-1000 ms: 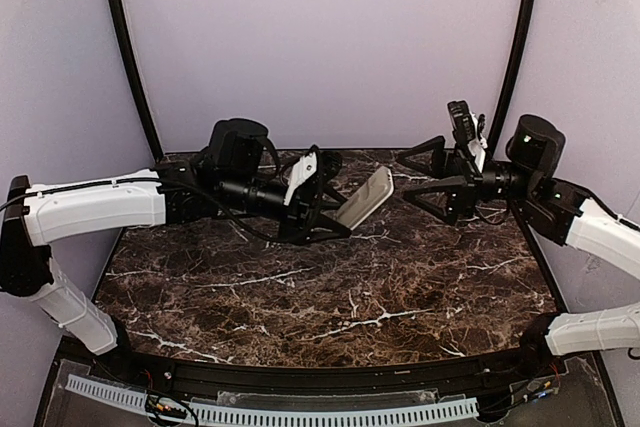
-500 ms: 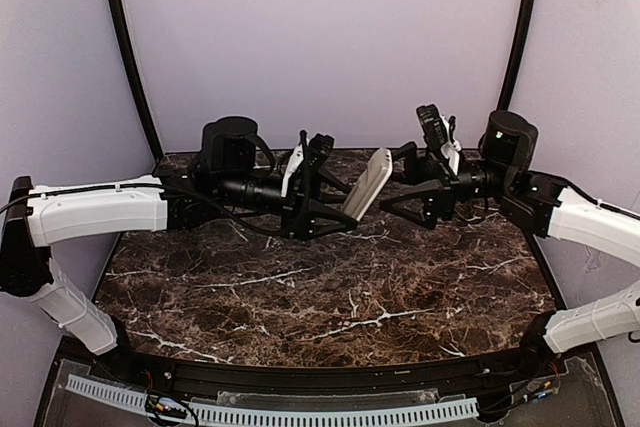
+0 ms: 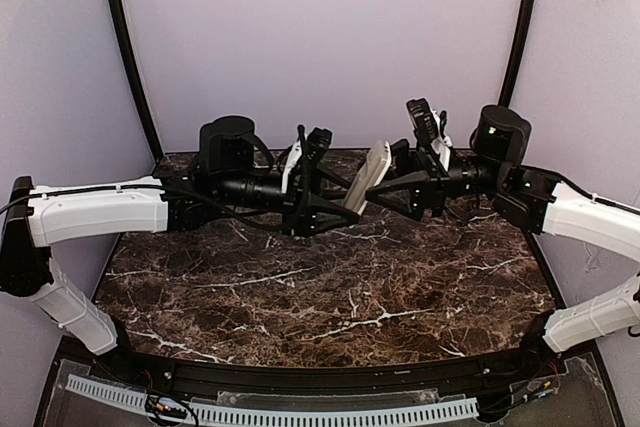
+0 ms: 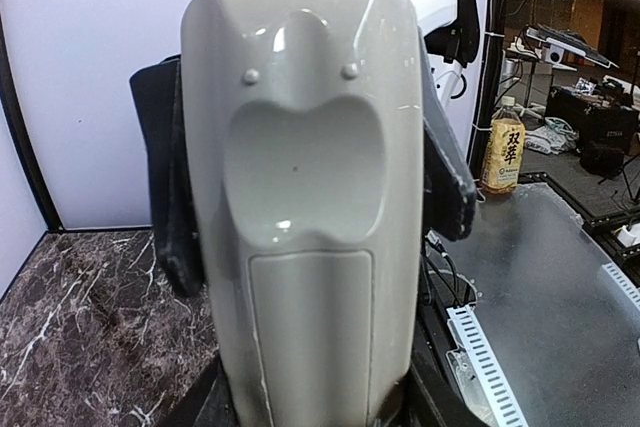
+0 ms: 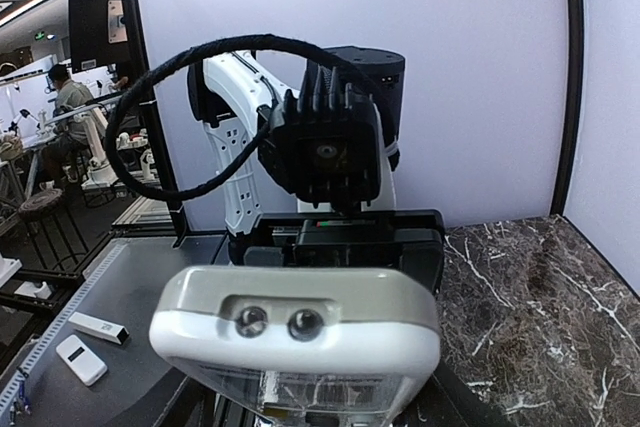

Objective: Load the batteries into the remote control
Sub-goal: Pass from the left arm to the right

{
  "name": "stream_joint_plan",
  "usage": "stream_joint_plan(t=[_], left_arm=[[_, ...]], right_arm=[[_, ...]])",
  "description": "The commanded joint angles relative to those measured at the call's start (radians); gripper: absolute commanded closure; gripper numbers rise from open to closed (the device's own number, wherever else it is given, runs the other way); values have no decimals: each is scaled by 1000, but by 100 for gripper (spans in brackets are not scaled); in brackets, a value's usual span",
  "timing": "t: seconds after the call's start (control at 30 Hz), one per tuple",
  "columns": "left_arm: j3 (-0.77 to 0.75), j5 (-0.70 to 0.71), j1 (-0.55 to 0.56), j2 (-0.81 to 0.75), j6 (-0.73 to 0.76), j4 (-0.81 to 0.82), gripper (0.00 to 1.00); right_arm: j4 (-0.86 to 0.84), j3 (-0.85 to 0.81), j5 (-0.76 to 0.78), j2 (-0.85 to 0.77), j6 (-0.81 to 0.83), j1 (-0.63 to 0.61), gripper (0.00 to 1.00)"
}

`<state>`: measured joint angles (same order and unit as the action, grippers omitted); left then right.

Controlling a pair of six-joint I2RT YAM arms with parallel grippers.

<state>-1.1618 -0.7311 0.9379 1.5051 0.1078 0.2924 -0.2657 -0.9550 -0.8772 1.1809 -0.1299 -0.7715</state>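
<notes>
You hold the remote control tilted in the air above the table, with its battery cover still on. Your left gripper pinches its lower end. The right gripper stands astride the upper end; if it presses, I cannot tell. No batteries are visible, so all the loading is left

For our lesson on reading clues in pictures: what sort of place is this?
Probably a robotics lab: a left arm and right arm at a marble-topped table in a plain-walled booth, with cluttered workbenches beyond.
</notes>
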Motion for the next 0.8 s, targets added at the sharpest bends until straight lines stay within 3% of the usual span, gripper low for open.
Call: stream_joint_plan(t=[0.0, 0.2, 0.27, 0.37, 0.4, 0.6, 0.77], left_arm=[[15, 17, -3, -11, -16, 38, 69], [15, 42, -3, -11, -9, 20, 65], [14, 52, -2, -15, -5, 3, 48], [38, 98, -7, -39, 3, -25, 7], [45, 109, -11, -58, 3, -33, 4], [106, 254, -94, -176, -17, -175, 1], [130, 473, -137, -240, -41, -266, 1]], right_arm=[[-19, -31, 19, 8, 5, -9, 41], [10, -46, 9, 19, 4, -9, 57], [19, -48, 14, 19, 4, -9, 60], [47, -53, 55, 15, 7, -4, 62], [72, -60, 74, 20, 10, -3, 62], [342, -170, 265, 131, 31, 34, 63], [635, -320, 493, 316, 32, 74, 64]])
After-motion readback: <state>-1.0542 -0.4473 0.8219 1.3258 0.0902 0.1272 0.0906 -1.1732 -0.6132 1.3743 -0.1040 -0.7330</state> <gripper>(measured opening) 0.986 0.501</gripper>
